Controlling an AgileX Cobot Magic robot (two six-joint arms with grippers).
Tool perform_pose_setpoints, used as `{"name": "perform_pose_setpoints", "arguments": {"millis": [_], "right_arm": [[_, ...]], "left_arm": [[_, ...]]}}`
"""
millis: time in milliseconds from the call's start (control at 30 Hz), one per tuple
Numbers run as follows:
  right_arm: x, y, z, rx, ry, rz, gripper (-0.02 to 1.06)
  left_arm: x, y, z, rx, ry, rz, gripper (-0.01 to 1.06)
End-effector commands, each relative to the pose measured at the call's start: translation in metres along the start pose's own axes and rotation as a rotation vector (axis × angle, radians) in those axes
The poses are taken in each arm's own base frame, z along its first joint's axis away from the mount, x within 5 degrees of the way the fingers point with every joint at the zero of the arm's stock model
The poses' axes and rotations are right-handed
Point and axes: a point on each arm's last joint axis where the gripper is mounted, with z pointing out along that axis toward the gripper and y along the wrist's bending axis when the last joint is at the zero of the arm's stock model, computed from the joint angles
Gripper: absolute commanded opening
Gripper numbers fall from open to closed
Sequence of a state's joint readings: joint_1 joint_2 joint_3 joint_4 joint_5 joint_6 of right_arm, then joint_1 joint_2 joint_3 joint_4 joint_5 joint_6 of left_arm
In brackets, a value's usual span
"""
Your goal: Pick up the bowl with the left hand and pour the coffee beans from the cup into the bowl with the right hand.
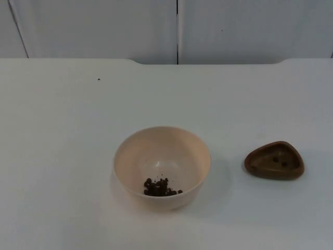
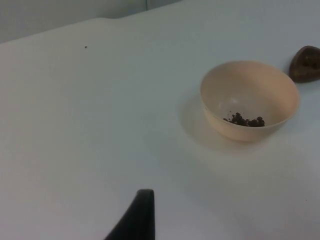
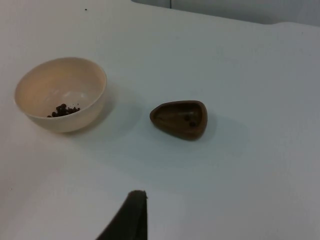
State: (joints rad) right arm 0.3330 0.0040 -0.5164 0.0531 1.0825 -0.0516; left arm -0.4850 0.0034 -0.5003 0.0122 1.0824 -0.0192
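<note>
Cream round plastic bowl [image 1: 162, 166] holding most coffee beans [image 1: 160, 188] sits near-centre, brown triangular wooden cup [image 1: 274, 160] well apart to its right with 2 beans; both grippers' finger state: cannot tell.

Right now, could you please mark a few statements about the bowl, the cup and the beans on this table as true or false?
1. The bowl stands on the table. True.
2. Most coffee beans lie in the bowl. True.
3. The brown cup is full of beans. False: only two or three are left in it.
4. The cup touches the bowl. False: it stands apart, with bare table between them.
5. A pincer holds the bowl. False: nothing grips it.
</note>
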Motion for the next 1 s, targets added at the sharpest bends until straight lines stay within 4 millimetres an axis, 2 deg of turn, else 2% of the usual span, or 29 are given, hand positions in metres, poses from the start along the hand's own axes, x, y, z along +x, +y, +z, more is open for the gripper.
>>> {"name": "perform_pose_setpoints", "arguments": {"millis": [0, 567, 967], "right_arm": [[0.0004, -0.0006, -0.0003, 0.007, -0.004, -0.001, 1.05], [0.0, 0.0012, -0.0002, 0.0, -0.009, 0.027, 1.05], [-0.0009, 0.0026, 0.0011, 0.195, -0.013, 0.127, 1.05]], "left_arm": [[0.0, -0.001, 0.0002, 0.012, -0.01, -0.008, 1.0], [0.0, -0.0003, 0.0002, 0.005, -0.01, -0.004, 1.0], [0.0, 0.0001, 0.0002, 0.001, -0.01, -0.002, 1.0]]}}
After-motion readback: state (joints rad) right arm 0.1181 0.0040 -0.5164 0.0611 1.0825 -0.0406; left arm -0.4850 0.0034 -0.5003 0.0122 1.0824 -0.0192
